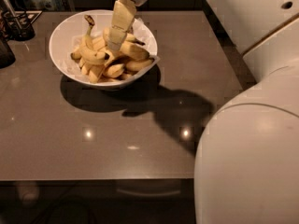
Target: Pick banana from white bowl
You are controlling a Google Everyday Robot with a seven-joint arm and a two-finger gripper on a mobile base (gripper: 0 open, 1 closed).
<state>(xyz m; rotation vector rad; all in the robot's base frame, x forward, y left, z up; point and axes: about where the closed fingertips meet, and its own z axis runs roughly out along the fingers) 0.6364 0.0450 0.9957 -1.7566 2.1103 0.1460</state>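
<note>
The white bowl (65,36) stands at the back left of the grey-brown table and holds several yellow bananas. The thick banana (134,51) lies on the right side of the pile, its dark tip pointing right. A slimmer banana (92,50) with a long upright dark-tipped stem sits on the left side. Small short bananas lie at the front of the pile. My gripper (115,44) hangs down from the top of the view into the bowl. Its tip is at the middle of the pile, just left of the thick banana.
A dark holder with utensils (17,24) and a dark object (4,52) stand at the table's left edge. My white arm and body (252,143) fill the right side. The table's front edge (98,178) runs across below.
</note>
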